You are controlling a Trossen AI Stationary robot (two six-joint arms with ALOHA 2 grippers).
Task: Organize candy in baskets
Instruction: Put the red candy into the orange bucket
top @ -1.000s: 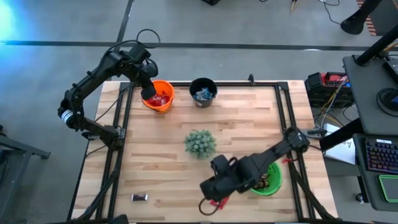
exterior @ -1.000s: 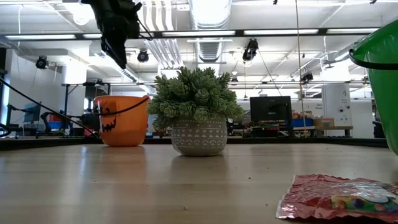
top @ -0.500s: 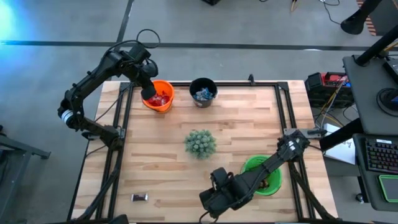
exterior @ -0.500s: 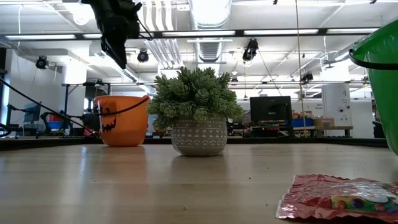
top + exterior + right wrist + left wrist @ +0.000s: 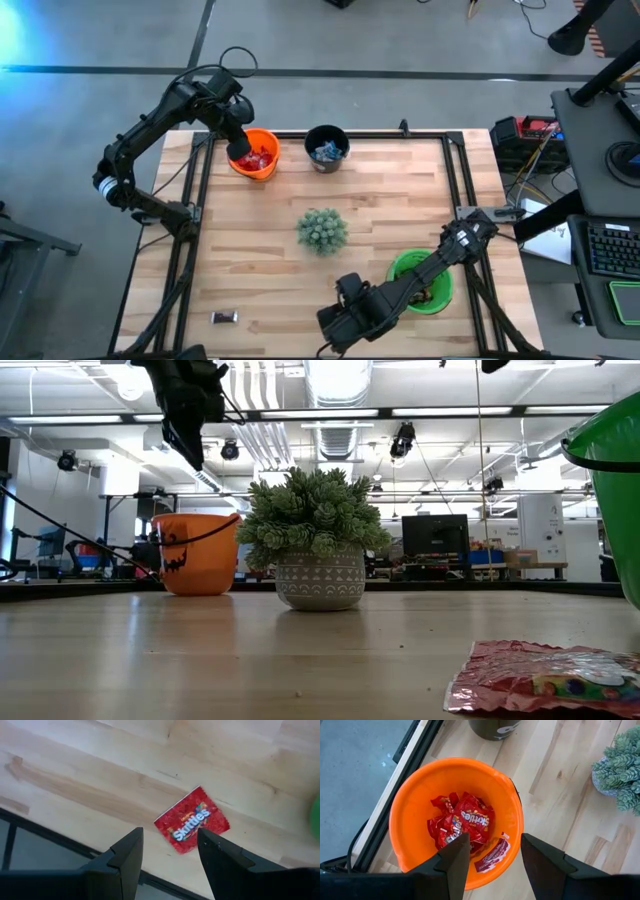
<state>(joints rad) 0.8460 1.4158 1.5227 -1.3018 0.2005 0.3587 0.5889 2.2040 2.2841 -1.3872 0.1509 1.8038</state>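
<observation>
Candy in shiny red wrappers [image 5: 462, 822] lies piled in the bottom of the round orange plastic bucket [image 5: 410, 805], which stands at the far left part of the pale wooden table [image 5: 250, 270]. The left gripper [image 5: 490, 855] hangs just above that bucket with its two dark fingers spread and nothing between them; in the low view it shows up high, over the orange bucket [image 5: 195, 552].

Just beside the orange one stands the round black plastic bucket [image 5: 326, 147], holding what look like blue-and-silver wrapped pieces [image 5: 327, 151], though they are too small to tell for sure. The bright green plastic bucket [image 5: 425, 285] sits near the table's front right corner, partly under the right arm; something dark lies inside it, not clear enough to name.

One flat red wrapped candy [image 5: 192, 820] lies loose on the wood close to the table's front edge, near the green bucket. The right gripper [image 5: 167, 855] hovers over it, fingers wide apart, not touching the wrapper. The same red packet [image 5: 545, 678] shows flat on the tabletop in the low view, with the green bucket's wall [image 5: 615, 490] at the edge.

A small dark wrapped bar [image 5: 224, 317] lies alone near the front left of the table, well apart from both grippers. The spiky green plant in its patterned grey pot [image 5: 318, 540] stands about mid-table, between the buckets.
</observation>
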